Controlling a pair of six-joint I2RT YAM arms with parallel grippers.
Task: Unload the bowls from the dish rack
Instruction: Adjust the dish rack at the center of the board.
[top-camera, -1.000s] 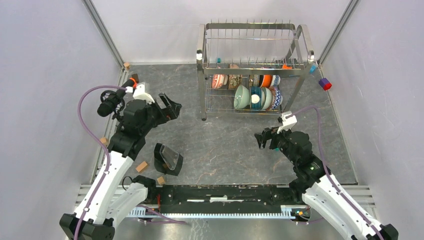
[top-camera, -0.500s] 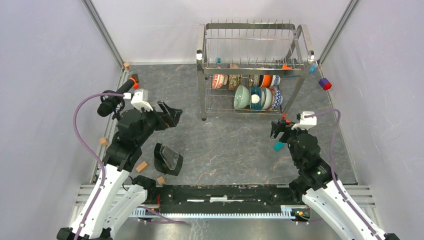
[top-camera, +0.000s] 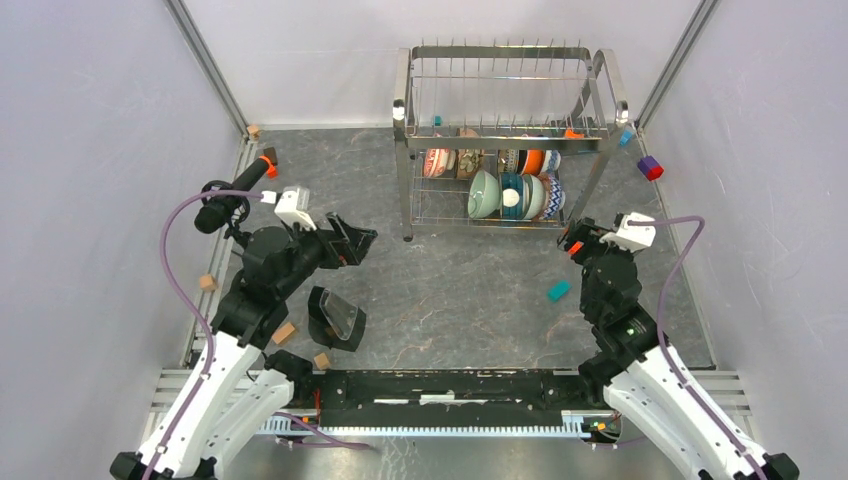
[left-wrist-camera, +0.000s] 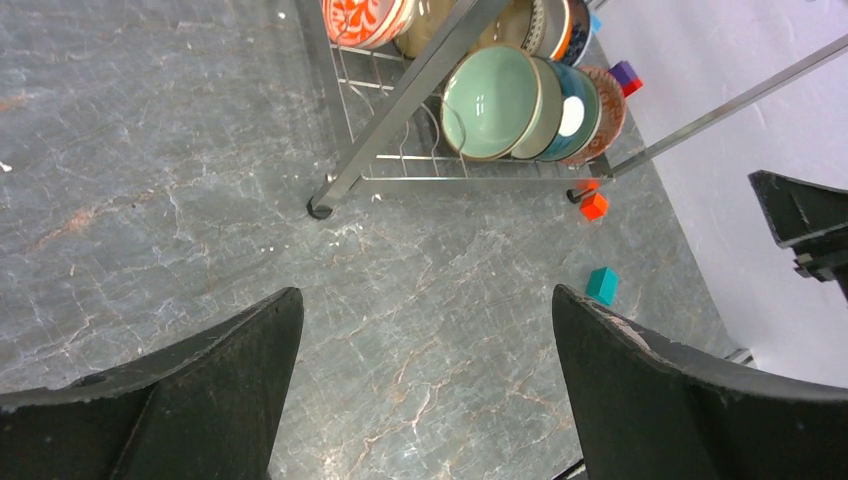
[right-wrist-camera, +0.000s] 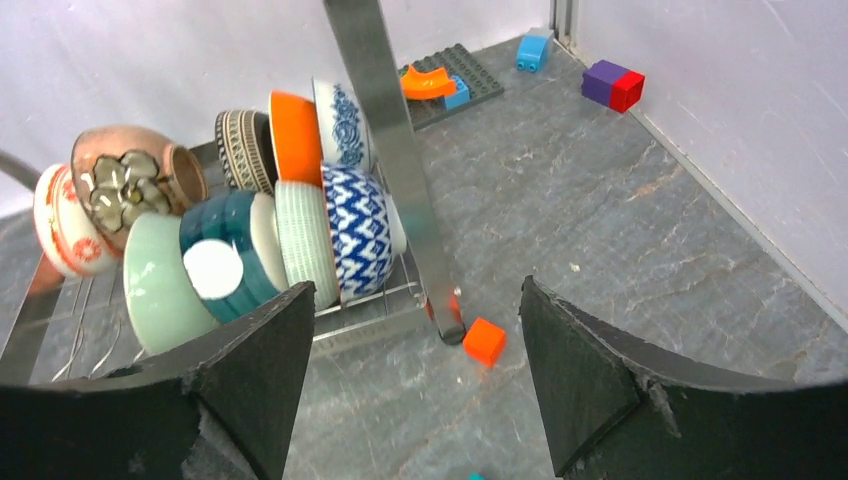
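The dish rack (top-camera: 505, 143) stands at the back of the table, with several bowls on edge in its lower tier. Among them are a pale green bowl (top-camera: 484, 194), an orange bowl (top-camera: 533, 161) and a red-patterned bowl (top-camera: 436, 162). My left gripper (top-camera: 352, 232) hangs open left of the rack, with only bare table between its fingers (left-wrist-camera: 425, 295). My right gripper (top-camera: 580, 235) is open near the rack's right front leg (right-wrist-camera: 385, 130). It faces the blue-and-white bowl (right-wrist-camera: 358, 225) and the pale green bowl (right-wrist-camera: 155, 280), and holds nothing.
An orange block (right-wrist-camera: 485, 341) lies by the rack's foot and a teal block (top-camera: 558, 291) lies beside the right arm. A black holder (top-camera: 335, 318) and small wooden blocks (top-camera: 284, 332) lie near the left arm. A purple-red block (top-camera: 650, 167) sits by the right wall.
My right gripper has swung right and forward to the rack's right front leg, its jaws narrowing a little. My left gripper has shifted slightly right.
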